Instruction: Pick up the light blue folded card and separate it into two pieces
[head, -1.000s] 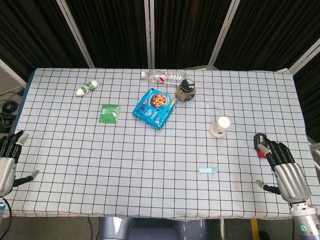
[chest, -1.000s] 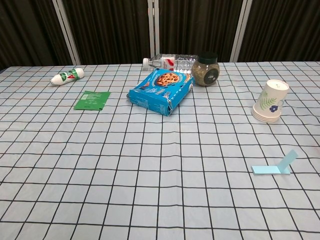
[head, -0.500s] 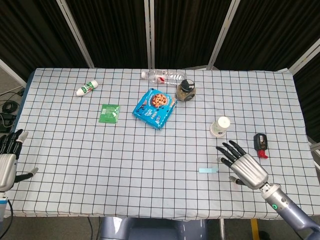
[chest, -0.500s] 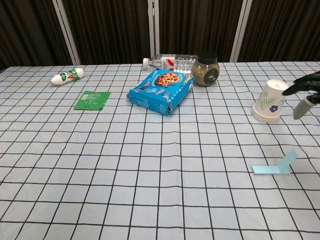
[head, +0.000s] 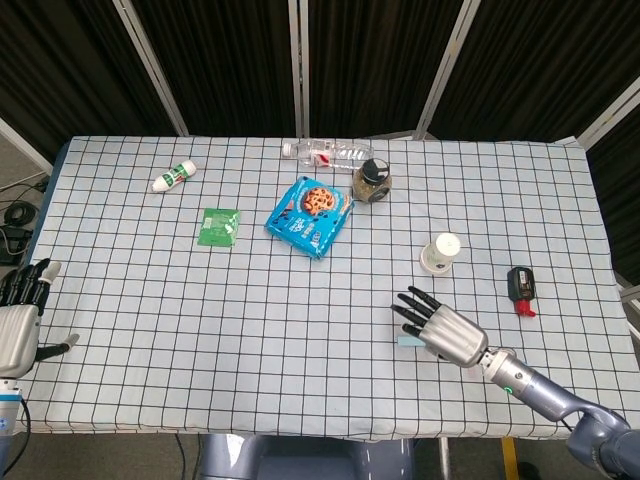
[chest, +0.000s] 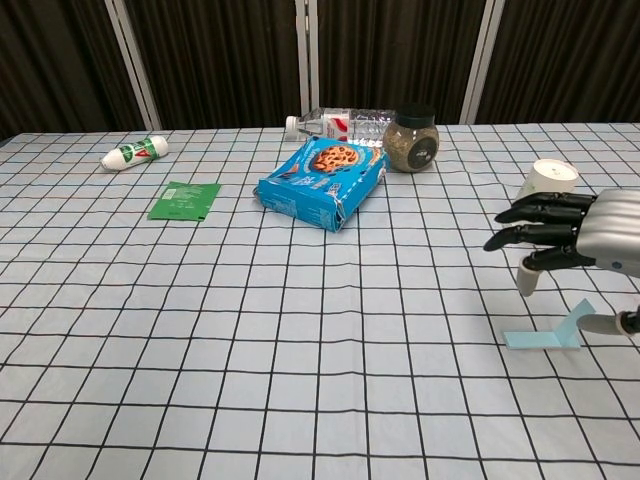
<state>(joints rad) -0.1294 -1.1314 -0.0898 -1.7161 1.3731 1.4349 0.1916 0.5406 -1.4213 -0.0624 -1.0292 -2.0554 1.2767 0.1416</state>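
The light blue folded card (chest: 548, 335) lies on the checked cloth at the front right, one flap flat and the other standing up. In the head view only its left end (head: 405, 341) shows from under my right hand (head: 437, 328). That hand (chest: 570, 236) hovers just above the card, fingers spread and pointing left, holding nothing. My left hand (head: 18, 322) hangs at the table's front left edge, fingers apart and empty, far from the card.
A stack of paper cups (head: 440, 253) stands just behind the right hand. A black and red tool (head: 520, 287) lies to the right. Further back are a blue cookie pack (head: 310, 215), a jar (head: 375, 180), a water bottle (head: 328, 153), a green sachet (head: 219, 226) and a small white bottle (head: 173, 176).
My right hand has swept left from the table's right edge, past the black tool, to a spot over the card. The left hand has barely shifted.
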